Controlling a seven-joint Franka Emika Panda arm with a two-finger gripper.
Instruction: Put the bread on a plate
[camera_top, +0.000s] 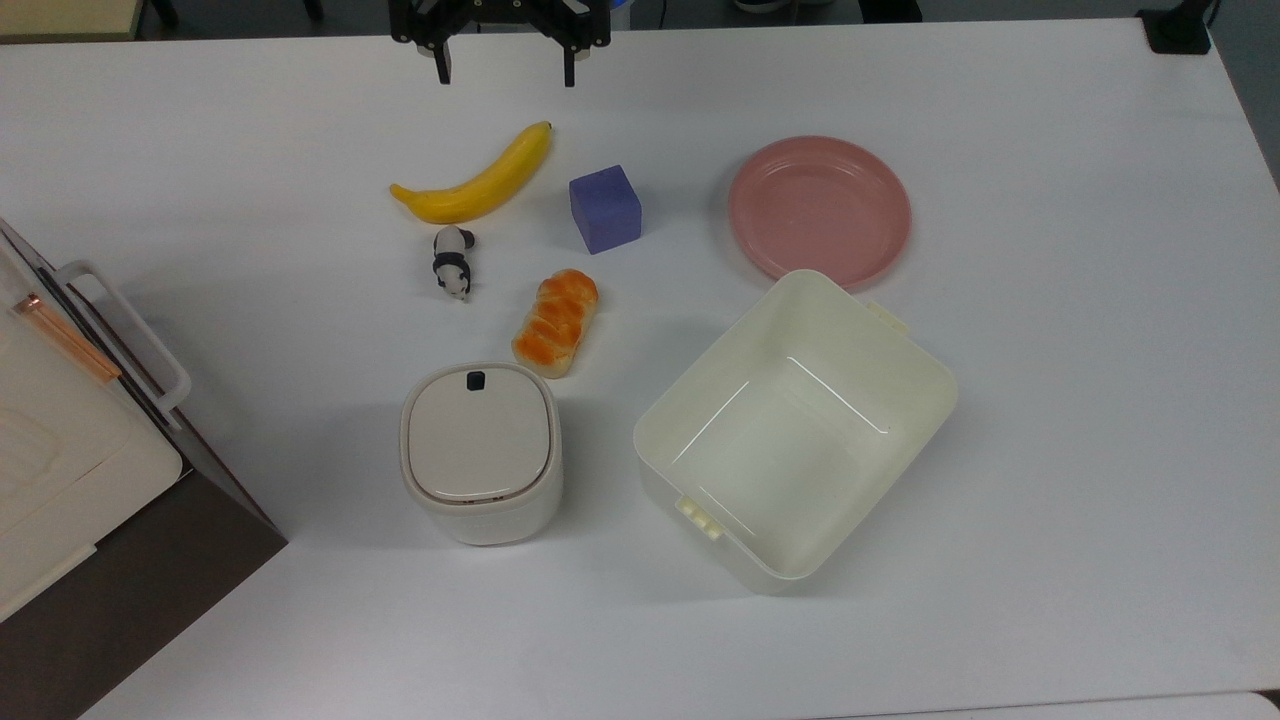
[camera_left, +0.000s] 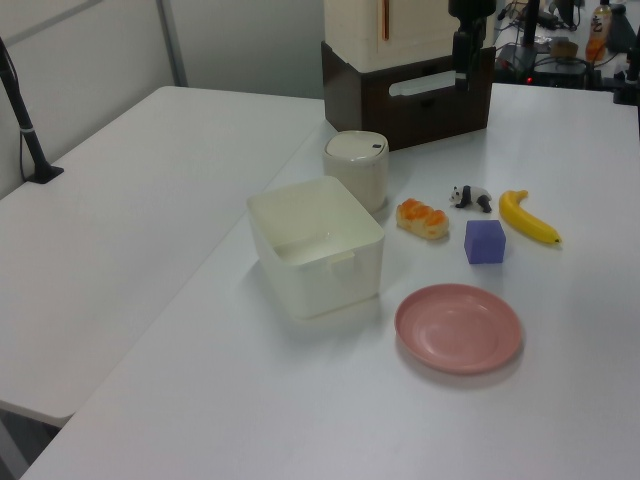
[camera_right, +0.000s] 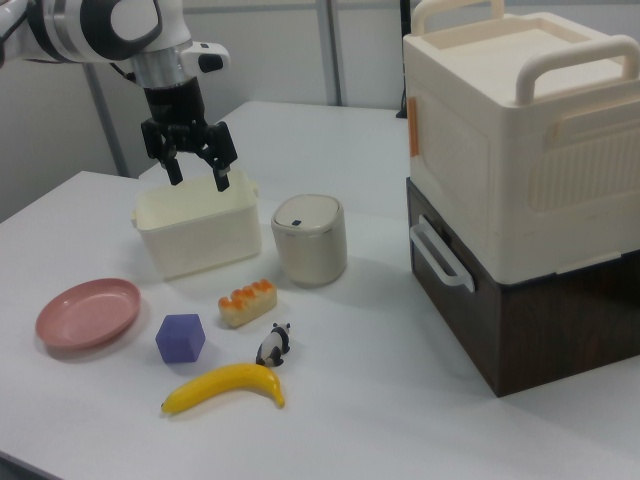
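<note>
Gripper (camera_right: 199, 180): raised above table (camera_right: 380, 400), fingers spread. Bread (camera_right: 246, 302): flat on table, between lidded canister (camera_right: 310, 238) and purple cube (camera_right: 180, 338). Pink plate (camera_right: 88, 312): at the right view's left. Banana (camera_right: 225, 386), panda figure (camera_right: 273, 345): nearest the camera.

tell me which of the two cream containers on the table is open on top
The large rectangular tub beside the pink plate is open, its bare inside visible. The small rounded bin near the bread has its lid on.

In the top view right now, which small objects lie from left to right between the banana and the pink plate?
Banana → toy panda → bread → purple cube → pink plate.
</note>
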